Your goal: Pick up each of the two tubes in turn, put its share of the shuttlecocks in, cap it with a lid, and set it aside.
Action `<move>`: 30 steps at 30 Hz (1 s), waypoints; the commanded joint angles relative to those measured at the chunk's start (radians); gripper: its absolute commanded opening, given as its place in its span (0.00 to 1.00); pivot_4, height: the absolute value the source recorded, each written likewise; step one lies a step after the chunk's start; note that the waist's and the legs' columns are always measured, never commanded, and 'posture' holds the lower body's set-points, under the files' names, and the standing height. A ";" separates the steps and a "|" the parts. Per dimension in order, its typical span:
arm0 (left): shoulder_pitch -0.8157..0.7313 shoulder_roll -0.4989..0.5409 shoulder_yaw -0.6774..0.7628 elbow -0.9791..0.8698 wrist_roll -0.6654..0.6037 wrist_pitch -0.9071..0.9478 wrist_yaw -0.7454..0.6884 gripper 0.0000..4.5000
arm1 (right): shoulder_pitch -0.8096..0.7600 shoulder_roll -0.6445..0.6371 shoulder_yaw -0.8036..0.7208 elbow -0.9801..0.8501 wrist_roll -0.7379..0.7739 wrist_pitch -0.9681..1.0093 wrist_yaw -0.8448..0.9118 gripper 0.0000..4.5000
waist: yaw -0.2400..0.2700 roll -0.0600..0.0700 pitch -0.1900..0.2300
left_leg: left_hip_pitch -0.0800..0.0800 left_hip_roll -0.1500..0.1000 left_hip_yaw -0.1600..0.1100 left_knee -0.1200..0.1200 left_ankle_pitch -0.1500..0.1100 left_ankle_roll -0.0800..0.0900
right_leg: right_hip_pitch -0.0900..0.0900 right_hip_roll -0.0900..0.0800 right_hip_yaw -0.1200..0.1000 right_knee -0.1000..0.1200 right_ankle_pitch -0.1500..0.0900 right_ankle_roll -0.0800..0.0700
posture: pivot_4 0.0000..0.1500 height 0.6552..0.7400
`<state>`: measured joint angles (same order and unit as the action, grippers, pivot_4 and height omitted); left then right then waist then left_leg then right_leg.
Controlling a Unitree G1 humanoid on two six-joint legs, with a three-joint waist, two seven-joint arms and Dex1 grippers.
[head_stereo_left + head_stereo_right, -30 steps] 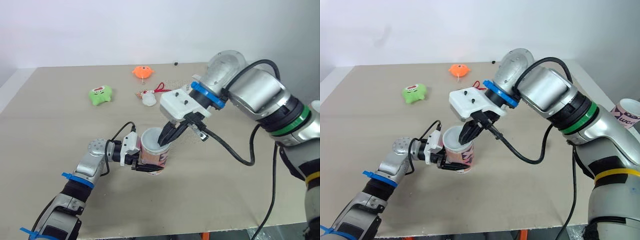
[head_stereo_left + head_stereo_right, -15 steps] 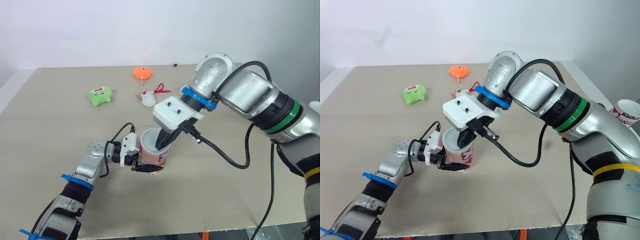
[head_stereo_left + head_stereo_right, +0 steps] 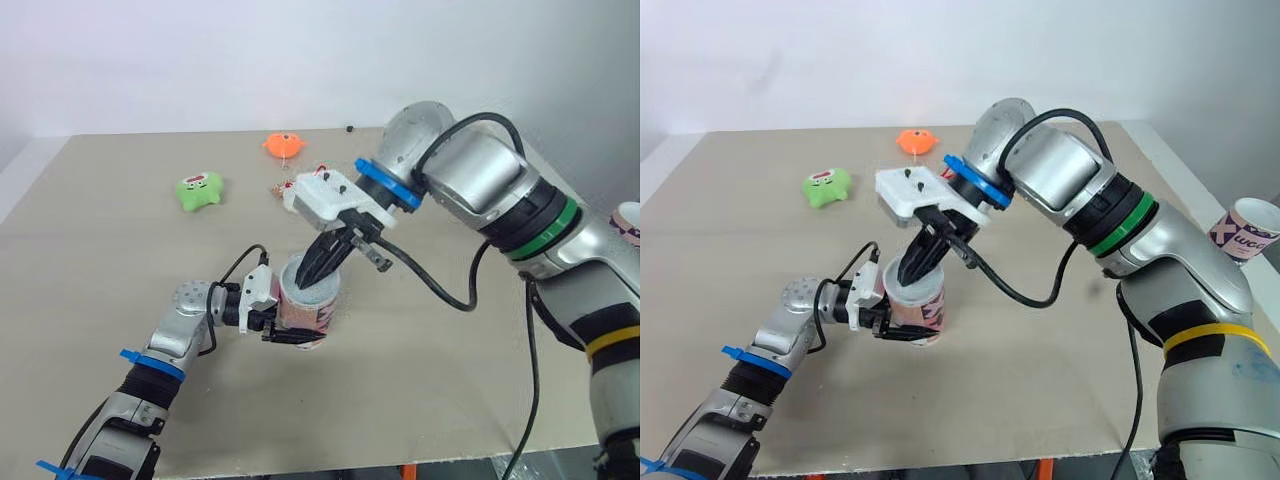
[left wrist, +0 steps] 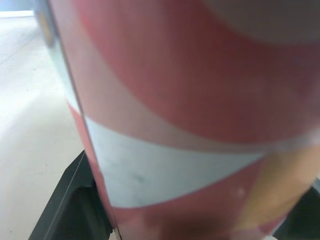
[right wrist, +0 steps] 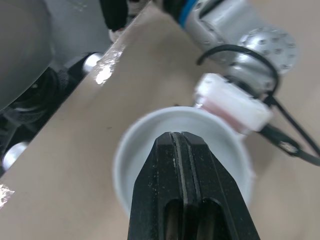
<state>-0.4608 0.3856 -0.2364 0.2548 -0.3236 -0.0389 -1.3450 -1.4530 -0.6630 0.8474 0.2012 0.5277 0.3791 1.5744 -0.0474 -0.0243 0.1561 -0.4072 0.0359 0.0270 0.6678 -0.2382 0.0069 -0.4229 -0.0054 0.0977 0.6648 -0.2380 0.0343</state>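
On a matte beige table (image 3: 450,400) under a white wall (image 3: 200,60), the left gripper (image 3: 290,326) clamped the upright red-and-white tube (image 3: 312,312) while the right gripper (image 3: 308,281), pinched together empty, hung at its round mouth.

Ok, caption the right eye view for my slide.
Left gripper holds the tube upright on the table; right gripper, fingers shut, points down at its top.

Beige matte tabletop (image 3: 120,280), soft even light. Bare white wall (image 3: 200,60) right behind its far edge. Pale strip (image 3: 12,170) along the tabletop's left side, and a greyer wall section (image 3: 1230,80) at the right.
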 commanded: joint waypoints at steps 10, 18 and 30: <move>0.017 0.023 -0.009 0.033 0.045 0.021 0.021 0.68 | 0.077 0.018 -0.044 0.010 -0.236 -0.124 0.040 0.00 | 0.000 0.000 0.000 | 0.002 0.001 0.000 0.000 0.000 0.000 | 0.001 0.002 0.000 0.000 -0.002 0.004 | 1.00 1.00; 0.015 0.016 -0.013 0.032 0.044 0.020 0.022 0.68 | 0.151 0.017 -0.077 -0.058 -0.324 -0.122 0.040 0.00 | 0.000 0.000 0.000 | 0.003 0.001 0.000 0.000 0.000 0.000 | 0.002 0.002 0.000 0.000 -0.002 0.004 | 1.00 1.00; 0.017 -0.010 -0.002 0.030 0.029 -0.007 0.031 0.68 | 0.161 -0.050 -0.459 -0.106 0.022 0.220 0.040 0.00 | 0.005 -0.001 0.001 | -0.001 -0.002 -0.001 0.000 0.000 0.000 | 0.000 -0.001 0.000 0.000 0.000 0.001 | 1.00 1.00</move>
<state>-0.4622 0.3673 -0.2373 0.2550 -0.3243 -0.0502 -1.3406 -1.3030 -0.6617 0.5230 0.1205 0.4671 0.5377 1.5765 -0.0422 -0.0252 0.1573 -0.4088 0.0330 0.0257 0.6672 -0.2378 0.0072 -0.4231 -0.0076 0.0971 0.6645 -0.2383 0.0352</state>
